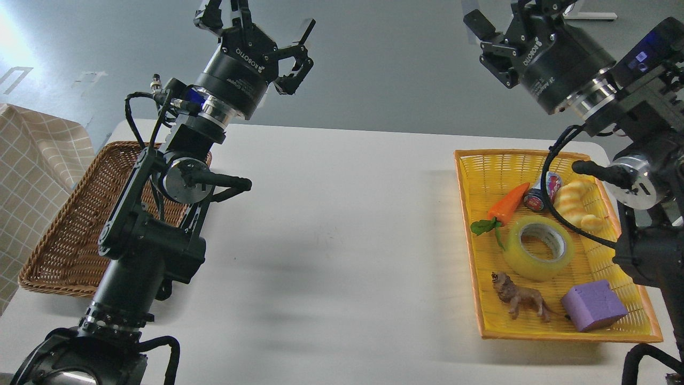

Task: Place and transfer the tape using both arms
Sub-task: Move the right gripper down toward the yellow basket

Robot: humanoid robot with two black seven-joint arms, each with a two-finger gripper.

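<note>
The tape (539,248), a translucent yellow roll with a grey-white core, lies flat in the yellow basket (481,160) at the right of the table. My right gripper (489,16) is raised high above the basket's far end, open and empty, its top cut off by the frame edge. My left gripper (256,21) is raised high at the upper left, above the far end of the brown wicker basket (59,235), open and empty.
The yellow basket also holds a toy carrot (506,203), a small can (536,199), a pale bread (574,208), a toy lion (518,300) and a purple block (593,306). A checked cloth (32,176) lies at the far left. The white table (342,235) spans between the baskets.
</note>
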